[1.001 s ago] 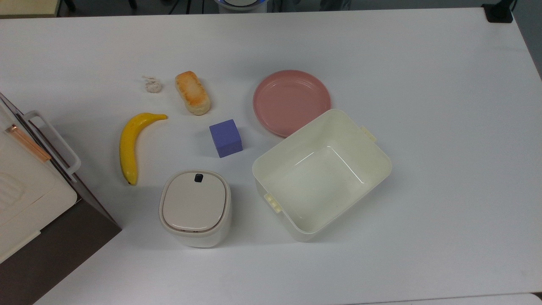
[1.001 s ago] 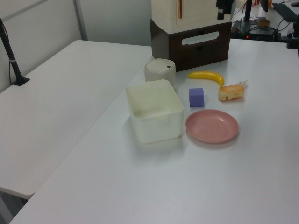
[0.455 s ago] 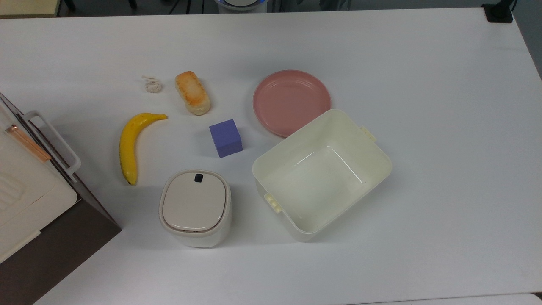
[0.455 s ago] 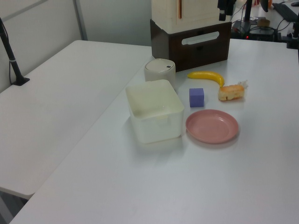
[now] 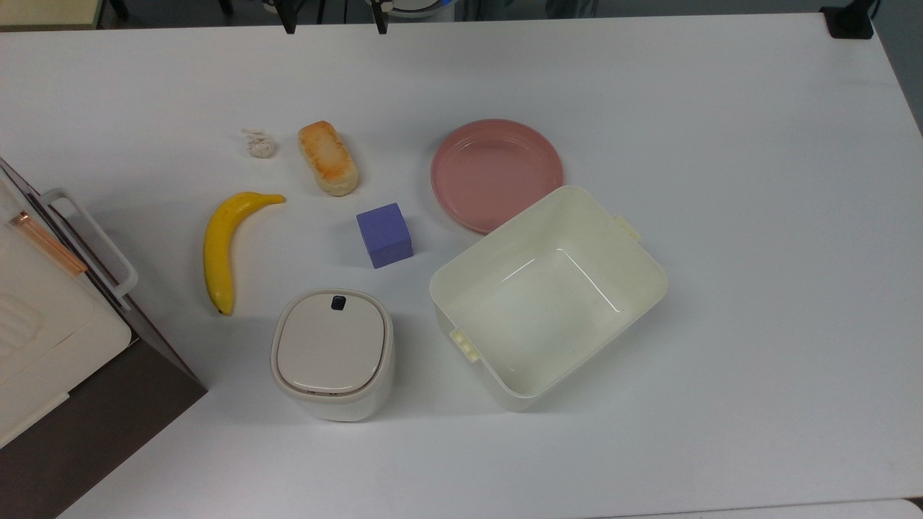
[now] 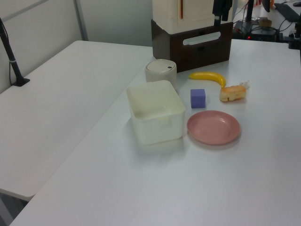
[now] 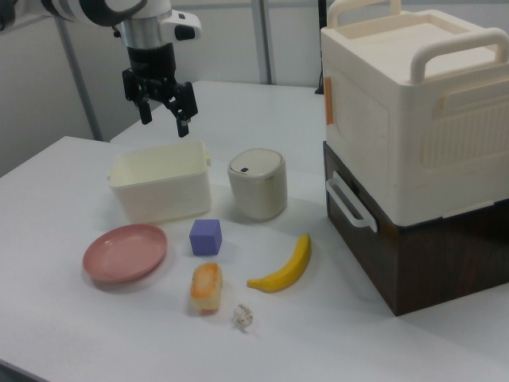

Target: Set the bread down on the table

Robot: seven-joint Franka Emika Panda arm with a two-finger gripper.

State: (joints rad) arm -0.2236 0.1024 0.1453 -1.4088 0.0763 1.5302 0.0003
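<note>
The small oblong bread bun with pale sides and a golden-orange toasted top [image 5: 329,158] is seen lying flat on the large white smooth worktop [image 5: 721,144], between the tiny off-white lumpy wad [image 5: 260,146] on the top view's left and the round pink plate [image 5: 496,174] on the top view's right, touching neither. The purple cube [image 5: 384,235] is placed just below the bun in the top view; the curved yellow banana [image 5: 223,245] is laid to the lower left. The open cream rectangular plastic tub [image 5: 548,295] overlaps the plate's edge in the top view. The small cream bin with rounded lid [image 5: 332,355] is set beside the tub. A cream box on a dark brown drawer unit [image 7: 413,167] is stood at the right view's right.

The black two-finger claw [image 7: 163,121] is held high above the worktop, over the tub's far side in the right view, fingers [image 7: 184,126] spread well apart, nothing held. It is kept well apart from the bun
</note>
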